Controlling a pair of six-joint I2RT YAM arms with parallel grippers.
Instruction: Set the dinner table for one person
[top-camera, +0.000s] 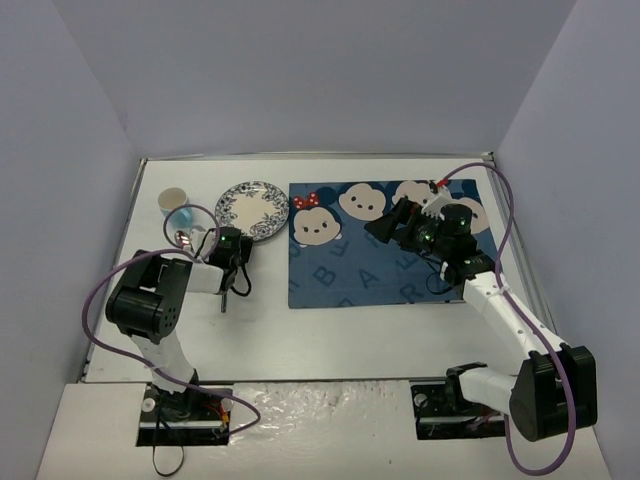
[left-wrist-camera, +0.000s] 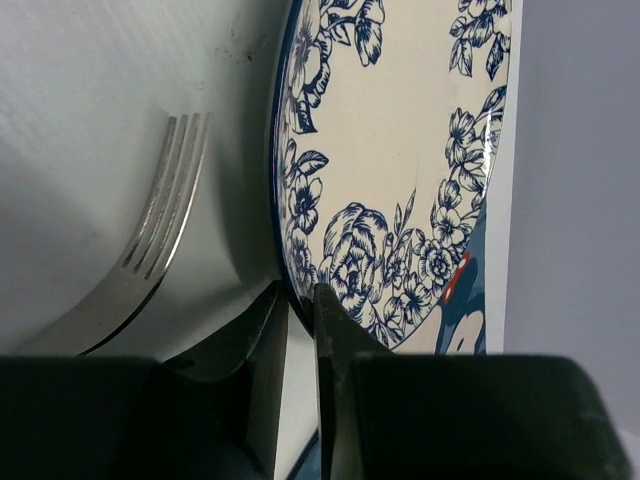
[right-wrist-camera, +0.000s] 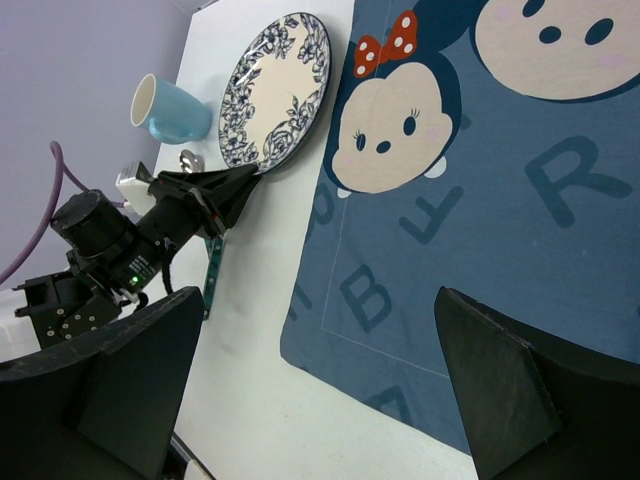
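A blue-flowered plate (top-camera: 252, 208) (left-wrist-camera: 400, 150) (right-wrist-camera: 275, 90) lies on the white dinner table (top-camera: 330, 330), just left of the blue cartoon-face placemat (top-camera: 360, 270) (right-wrist-camera: 480, 180). My left gripper (top-camera: 238, 238) (left-wrist-camera: 300, 300) (right-wrist-camera: 235, 185) is at the plate's near rim, its jaws shut on that rim. The right gripper (top-camera: 385, 228) (right-wrist-camera: 318, 295) hangs open over the placemat with nothing between its fingers. A metal fork (left-wrist-camera: 160, 230) rests on the table to the left of the plate.
A blue mug (top-camera: 178, 210) (right-wrist-camera: 165, 108) stands left of the plate, near the table's left edge. A spoon (right-wrist-camera: 190, 160) lies beside it. A green-handled utensil (right-wrist-camera: 212, 270) lies under the left arm. Purple walls close in on three sides.
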